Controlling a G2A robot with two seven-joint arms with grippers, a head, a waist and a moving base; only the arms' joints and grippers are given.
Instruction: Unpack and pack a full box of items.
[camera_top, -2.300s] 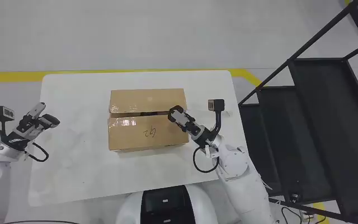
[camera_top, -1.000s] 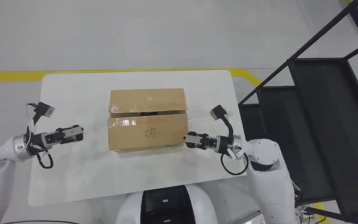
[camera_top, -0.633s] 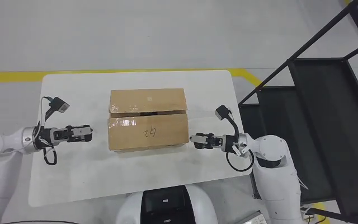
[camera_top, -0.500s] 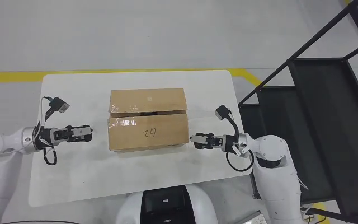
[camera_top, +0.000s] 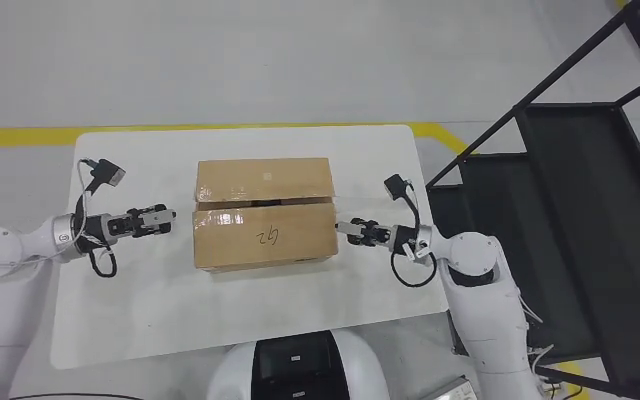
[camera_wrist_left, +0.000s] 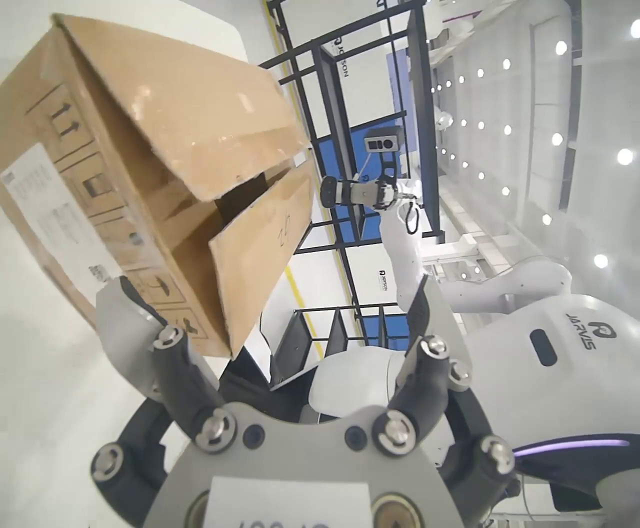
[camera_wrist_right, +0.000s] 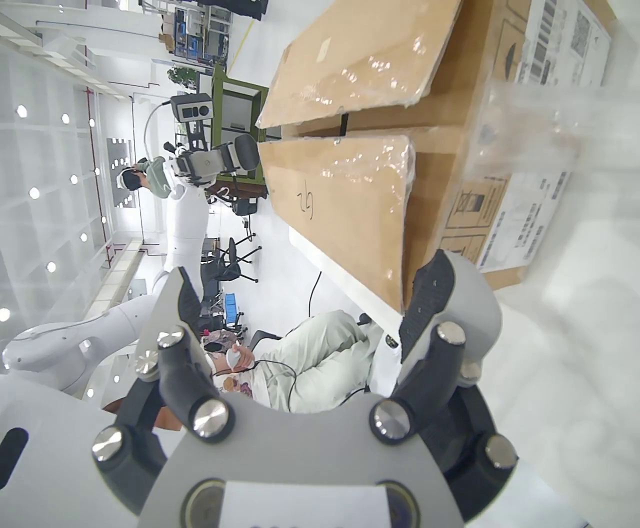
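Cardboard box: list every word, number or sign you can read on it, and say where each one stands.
"42", as it seems, handwritten: on the near flap of the cardboard box.
Two upward arrows among other handling symbols, signs without words: on the box's end wall.
White labels on the end walls: print too small to read.

Box (camera_top: 264, 213) contents not discernible: the slit (camera_top: 255, 203) between its two top flaps reads dark in the top view and both wrist views. Both wrist views cut the box off at the frame edge. The clear tape strip (camera_wrist_right: 530, 127) at its end face is blurred, and the label print is too small to read.
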